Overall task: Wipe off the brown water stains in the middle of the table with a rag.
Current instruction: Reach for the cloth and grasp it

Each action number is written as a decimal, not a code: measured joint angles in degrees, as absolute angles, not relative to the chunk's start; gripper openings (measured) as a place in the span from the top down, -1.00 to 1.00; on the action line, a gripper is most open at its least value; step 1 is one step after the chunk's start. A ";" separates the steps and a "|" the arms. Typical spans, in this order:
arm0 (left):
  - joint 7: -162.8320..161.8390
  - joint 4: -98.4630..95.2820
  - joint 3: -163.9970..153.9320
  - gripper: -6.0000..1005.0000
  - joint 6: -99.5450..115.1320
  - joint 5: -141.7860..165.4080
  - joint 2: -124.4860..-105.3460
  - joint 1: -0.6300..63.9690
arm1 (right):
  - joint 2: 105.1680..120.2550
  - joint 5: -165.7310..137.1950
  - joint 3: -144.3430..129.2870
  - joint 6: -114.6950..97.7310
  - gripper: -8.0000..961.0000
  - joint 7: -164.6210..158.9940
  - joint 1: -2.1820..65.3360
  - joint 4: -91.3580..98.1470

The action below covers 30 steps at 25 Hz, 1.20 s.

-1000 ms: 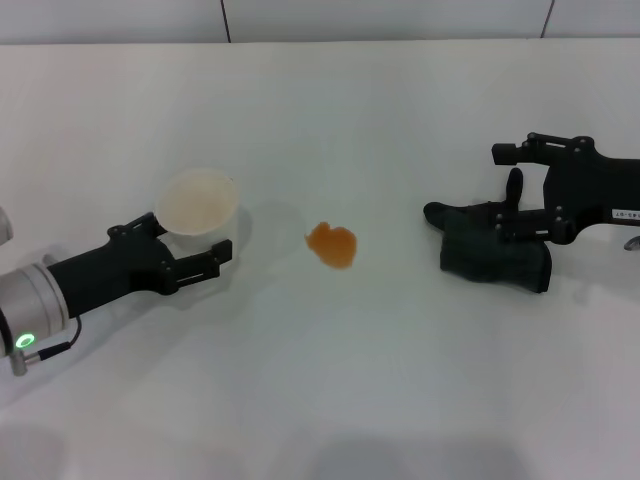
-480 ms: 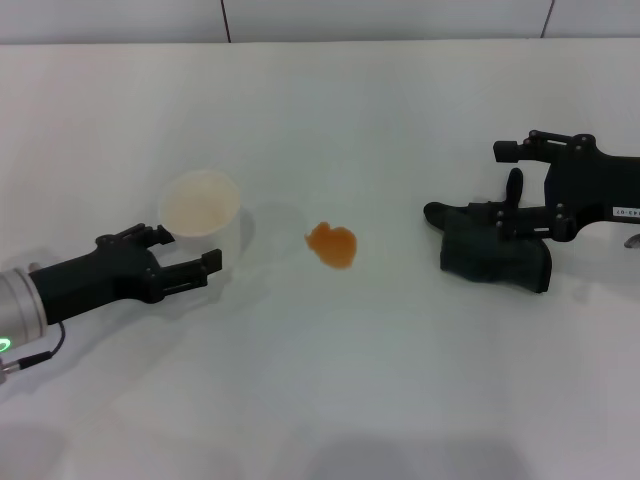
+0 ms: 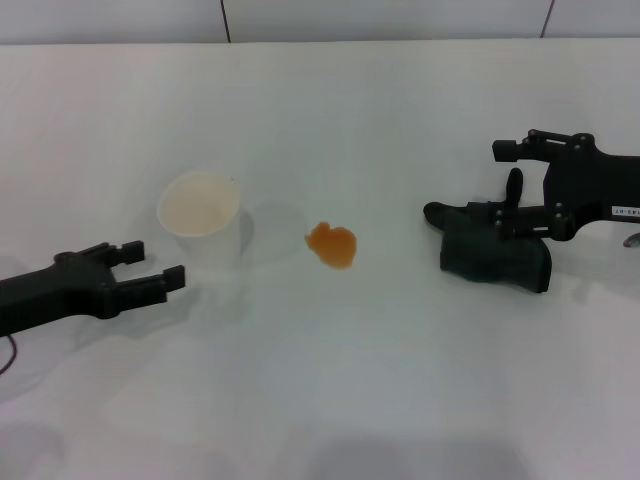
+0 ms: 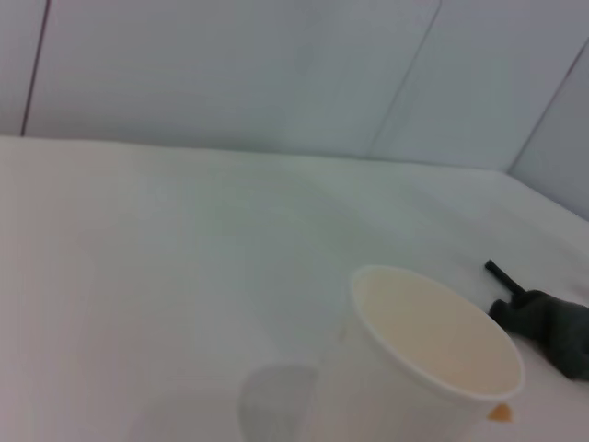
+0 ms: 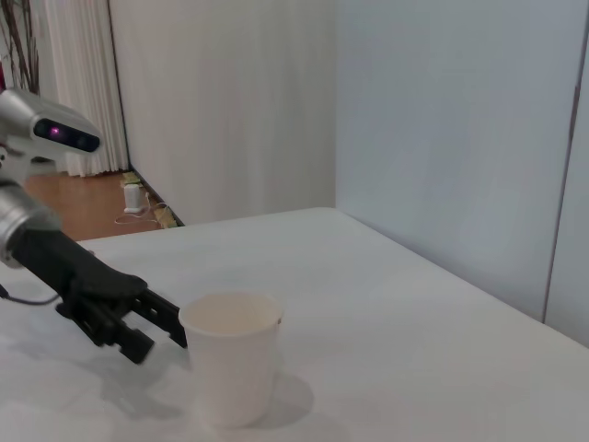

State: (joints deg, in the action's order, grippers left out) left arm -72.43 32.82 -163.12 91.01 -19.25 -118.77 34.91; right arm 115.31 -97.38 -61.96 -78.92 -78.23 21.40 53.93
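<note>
On the table (image 3: 330, 390), stain (image 3: 331, 245) sits mid, between cup (image 3: 202, 230) and rag (image 3: 495, 255). Right gripper (image 3: 510, 205) open above rag at right. Left gripper (image 3: 150, 268) released, just beside cup.

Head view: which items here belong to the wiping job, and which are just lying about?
For the job: brown water stains, rag under the right gripper, table.
Lying about: white paper cup, standing upright beside the open left gripper.
</note>
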 joint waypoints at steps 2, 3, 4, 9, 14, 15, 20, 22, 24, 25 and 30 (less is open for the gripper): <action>-74.39 35.92 -163.13 -0.78 94.50 -17.94 -118.51 35.24 | 115.31 -97.38 -61.99 -78.93 -0.73 -78.22 21.42 53.94; -75.37 37.33 -163.15 -0.78 96.61 -17.26 -118.26 35.36 | 115.31 -97.38 -61.99 -78.97 -0.72 -78.22 21.42 53.96; -76.29 38.61 -163.16 -0.78 98.58 -16.76 -117.95 35.47 | 115.31 -97.38 -62.00 -79.00 -0.72 -78.22 21.42 53.97; -79.09 45.87 -163.17 -0.78 112.43 -14.75 -115.56 35.27 | 115.31 -97.38 -61.91 -79.09 -0.71 -78.22 21.13 54.01; -80.48 49.53 -163.17 -0.78 114.00 -13.46 -114.07 36.30 | 115.31 -97.36 -61.88 -78.99 -0.71 -78.22 20.92 54.03; -80.95 49.64 -163.19 -0.78 114.03 -12.28 -113.61 36.89 | 115.31 -97.36 -61.87 -78.97 -0.71 -78.22 20.94 54.03; -83.21 53.26 -163.21 -0.78 114.04 -6.99 -112.30 42.00 | 115.31 -97.07 -61.87 -78.74 -0.70 -78.22 21.11 53.86; -83.28 54.46 -163.21 -0.78 114.02 -5.22 -112.04 44.68 | 115.31 -97.04 -61.88 -78.66 -0.70 -78.22 21.24 53.65; -83.29 54.85 -163.21 -0.78 113.90 -1.55 -111.56 48.93 | 115.31 -97.02 -61.87 -78.59 -0.69 -78.22 21.34 53.52; -83.29 54.85 -163.21 -0.78 113.79 -0.22 -111.49 50.23 | 115.31 -97.02 -61.87 -78.57 -0.69 -78.22 21.36 53.47; -82.67 54.89 -163.26 -0.78 112.55 8.66 -111.60 59.37 | 115.31 -97.02 -62.14 -77.94 -0.68 -78.22 21.32 53.19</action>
State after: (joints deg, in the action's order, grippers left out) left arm -82.67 54.89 -163.26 112.55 8.66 -111.60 59.37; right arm 115.31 -97.02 -62.14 -77.94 -78.23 21.32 53.19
